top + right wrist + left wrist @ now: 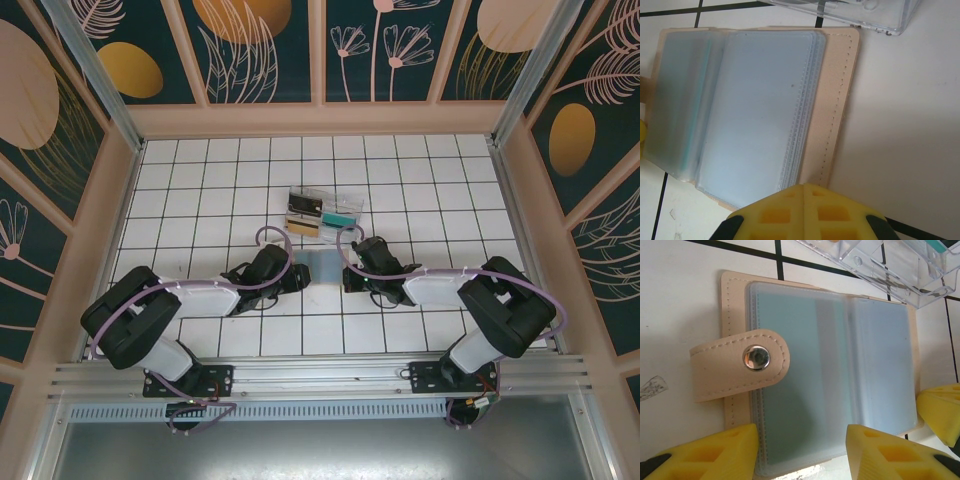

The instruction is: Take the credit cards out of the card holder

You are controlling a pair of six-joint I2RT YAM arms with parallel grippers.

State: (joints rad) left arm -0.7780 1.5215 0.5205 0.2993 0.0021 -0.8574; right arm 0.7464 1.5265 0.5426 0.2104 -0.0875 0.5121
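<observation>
While the card holder (322,268) lies open on the tiles (200,200), 1 half toward each arm, the left gripper (802,450) — jaws apart — straddles its left half's near edge; the right gripper (805,212), jaws together, sits by the other.

Likely a lab: aluminium-framed enclosure (320,378), tiled table (200,180).

white tiled floor (200,200) — floral walls (260,40)

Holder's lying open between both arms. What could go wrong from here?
In the tan folding card holder, the frosted plastic sleeves lie stacked. The open left end effector could pinch a sleeve and lift the whole holder.
The clear plastic tray sits just beyond it, so dragging may knock it.
The tan snap strap overlaps the left sleeves and may catch.
</observation>
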